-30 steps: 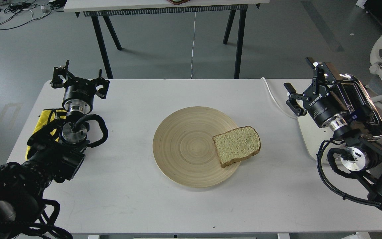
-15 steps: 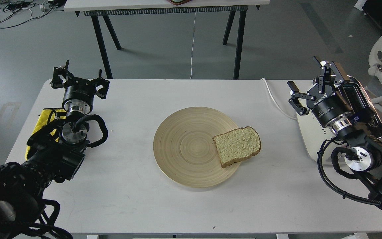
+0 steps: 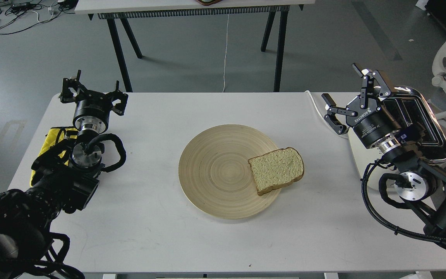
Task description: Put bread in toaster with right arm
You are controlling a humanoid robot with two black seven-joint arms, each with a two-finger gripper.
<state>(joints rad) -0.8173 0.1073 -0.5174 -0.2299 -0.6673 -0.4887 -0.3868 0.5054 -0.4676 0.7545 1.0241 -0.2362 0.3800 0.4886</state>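
Bread (image 3: 277, 169) flat on right edge of wooden plate (image 3: 215, 170), mid worktop (image 3: 161, 232). My right fingers (image 3: 345, 99) apart, empty, beside toaster (image 3: 416, 124) at right. My left fingers (image 3: 91, 93) apart, empty.

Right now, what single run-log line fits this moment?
stage: pre-grasp | right claw: open, empty, beside toaster | bread slice: on wooden plate, right edge | left claw: open, idle

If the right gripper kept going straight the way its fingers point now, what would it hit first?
Probably nothing on the table. The open right gripper points up and away, toward the far edge of the white table and the grey floor beyond, not the slice of tan bread. Depth is uncertain.
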